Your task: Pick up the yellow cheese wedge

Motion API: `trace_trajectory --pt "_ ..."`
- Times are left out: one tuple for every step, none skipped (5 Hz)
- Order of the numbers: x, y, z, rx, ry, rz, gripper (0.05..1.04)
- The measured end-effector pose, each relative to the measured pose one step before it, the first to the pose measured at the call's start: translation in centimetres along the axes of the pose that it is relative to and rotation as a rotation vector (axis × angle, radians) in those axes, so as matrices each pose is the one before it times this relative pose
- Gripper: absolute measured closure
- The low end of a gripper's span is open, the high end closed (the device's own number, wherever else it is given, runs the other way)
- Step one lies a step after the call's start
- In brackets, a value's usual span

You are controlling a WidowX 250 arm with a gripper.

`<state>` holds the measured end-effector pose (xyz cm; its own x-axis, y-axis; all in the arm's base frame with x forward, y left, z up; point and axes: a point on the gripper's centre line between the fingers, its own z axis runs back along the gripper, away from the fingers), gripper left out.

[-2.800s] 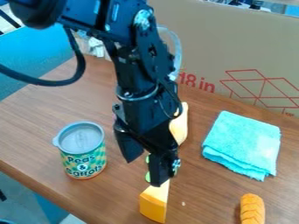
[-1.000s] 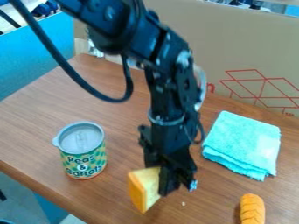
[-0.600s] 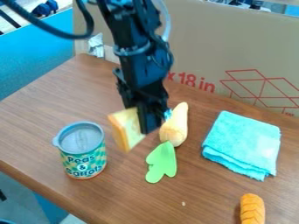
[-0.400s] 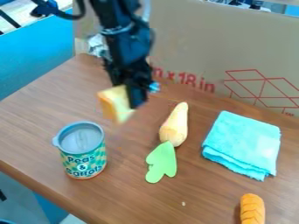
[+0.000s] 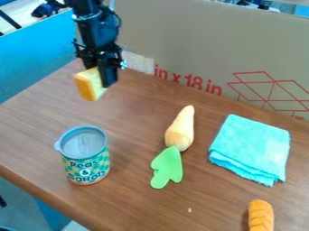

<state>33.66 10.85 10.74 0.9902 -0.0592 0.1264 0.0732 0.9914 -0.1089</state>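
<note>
You are looking down on a brown wooden table, its grain running visibly; along its far side a tan cardboard panel with red markings is standing, while blue panelling and pale floor are showing at your upper left

Black segmented arm, dark looping cable

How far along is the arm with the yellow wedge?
Done: pickup, by the look of it; the yellow wedge is clamped in the gripper.
In hand: carrying or placing it, at the table's far left part, beyond the can. Can't tell if it touches the table.
Left: letting go, since it's still gripped.
</note>
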Motion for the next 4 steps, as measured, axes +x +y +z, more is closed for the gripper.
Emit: trace_trajectory --pt "2.016 2.456 -0.63 0.0429 0.0268 0.0121 0.733" --pt "0.892 1.919 -0.621 0.0777 0.0248 0.0102 0.733" --pt "-0.188 1.515 -1.059 0.0857 0.0295 0.0146 0.733" --pt "0.028 0.9 -0.959 0.0547 0.0133 0.0034 0.733"
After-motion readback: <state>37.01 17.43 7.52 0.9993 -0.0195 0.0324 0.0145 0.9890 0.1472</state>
